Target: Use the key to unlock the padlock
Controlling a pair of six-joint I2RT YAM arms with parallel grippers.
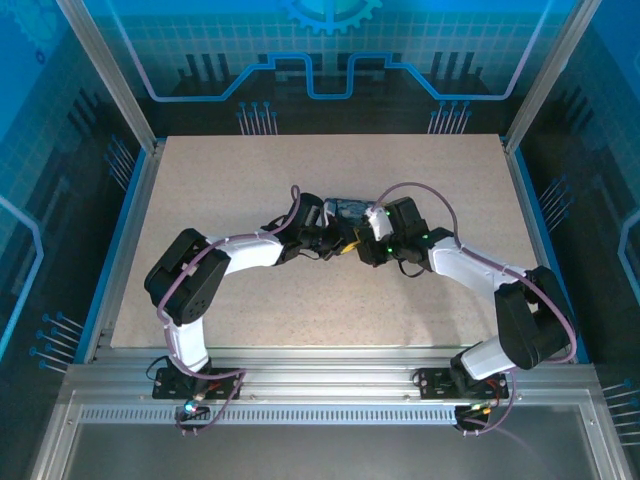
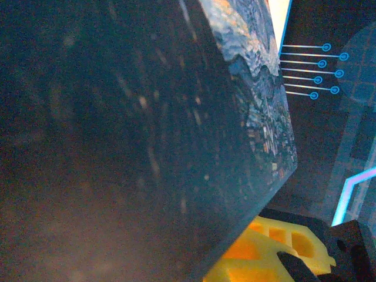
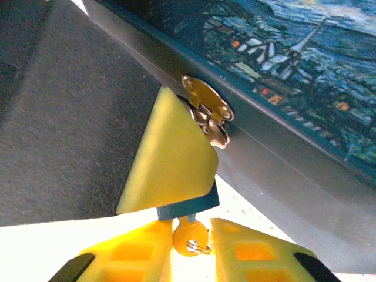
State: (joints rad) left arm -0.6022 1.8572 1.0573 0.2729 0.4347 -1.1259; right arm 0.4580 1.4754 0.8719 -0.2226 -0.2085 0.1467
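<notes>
Between the two yellow fingers of the right gripper [image 3: 191, 236] we see the round head of the key [image 3: 189, 242]. The fingers stand very close on both sides of it, almost shut. We cannot tell if they really pinch it or only sit beside it. The key's thin end goes up into the bottom of the padlock [image 3: 170, 158], so we think the key is already in the hole. The padlock is dark blue-green. Its top hangs on a shiny gold clasp [image 3: 207, 110] on the front of a box [image 3: 282, 164] with a painted lid.

The left gripper [image 1: 320, 241] is pressed up close to the box too. Its jaws are almost fully closed. From its own camera we see one yellow finger [image 2: 276, 249] under the dark side of the box, and we cannot tell if it holds anything. We think it is there to hold the padlock steady.

The box sits in the middle of the table [image 1: 250, 180], with both arms bent in toward it.

Getting the key and putting it in look done. The padlock looks closed on the clasp, though its loop is hidden behind the left gripper's yellow finger. What is left, we think, is to turn the key and pull the padlock open.
</notes>
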